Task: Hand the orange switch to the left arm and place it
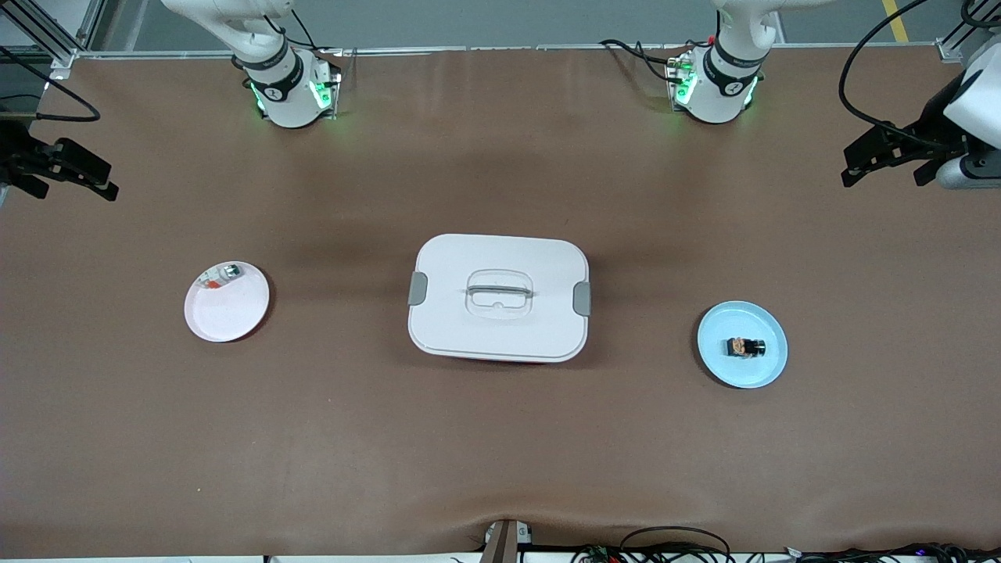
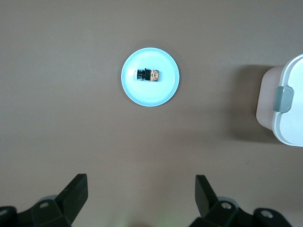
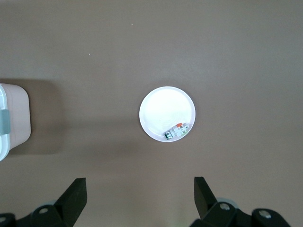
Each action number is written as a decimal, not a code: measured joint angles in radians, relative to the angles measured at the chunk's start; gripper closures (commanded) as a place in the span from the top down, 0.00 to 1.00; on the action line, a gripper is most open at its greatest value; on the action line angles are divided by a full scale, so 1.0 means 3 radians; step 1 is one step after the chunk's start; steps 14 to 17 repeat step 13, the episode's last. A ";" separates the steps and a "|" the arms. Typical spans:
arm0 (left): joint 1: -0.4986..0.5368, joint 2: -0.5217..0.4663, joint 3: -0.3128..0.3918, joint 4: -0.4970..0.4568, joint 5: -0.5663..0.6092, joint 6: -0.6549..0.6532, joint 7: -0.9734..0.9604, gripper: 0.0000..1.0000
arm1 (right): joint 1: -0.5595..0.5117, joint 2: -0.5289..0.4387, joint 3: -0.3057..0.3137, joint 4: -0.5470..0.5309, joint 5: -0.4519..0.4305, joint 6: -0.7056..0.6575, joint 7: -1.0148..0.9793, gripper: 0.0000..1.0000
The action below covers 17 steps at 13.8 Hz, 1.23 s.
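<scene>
The blue plate (image 1: 742, 345) lies nearest the front camera, toward the left arm's end of the counter (image 1: 500, 453). It is round, smooth and shallow-rimmed, and carries a small black-and-tan component (image 1: 745, 346) at its centre; its type cannot be read with certainty.

Slightly farther, at mid-counter, stands the white lidded box (image 1: 499, 298): a rounded rectangle of matte plastic with a moulded recessed handle and a grey latch at each end. The lid is on.

About level with the box, toward the right arm's end, lies the white plate (image 1: 227, 302), round and glossy. The orange switch (image 1: 220, 276) rests on it against the rim edge farthest from the front camera. It appears as a small pale block with an orange lever and a green mark.

Status: the orange switch lies on the white plate, held by neither arm. No handover is in progress. The placement target is not settled by these views.

The right claw (image 3: 137, 198) hangs high over the right arm's end of the counter, fingers spread wide, holding nothing. The left claw (image 2: 139, 196) hangs high over the left arm's end, fingers likewise spread wide and holding nothing. The counter surface is brown, matte and slightly wrinkled.
</scene>
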 measured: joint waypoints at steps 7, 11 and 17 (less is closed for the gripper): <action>0.0001 -0.0016 -0.0012 -0.0019 0.0000 -0.0024 -0.0002 1.00 | 0.0000 0.0001 0.0000 0.0001 0.0000 0.0000 0.0000 1.00; 0.0003 -0.0015 -0.0012 -0.0005 0.0000 -0.0024 -0.0002 1.00 | 0.0000 0.0001 0.0000 0.0002 0.0000 0.0000 0.0000 1.00; 0.0003 -0.0016 -0.0012 0.0020 0.0000 -0.0024 -0.0002 1.00 | 0.0000 0.0003 0.0000 0.0002 0.0000 0.0000 0.0000 1.00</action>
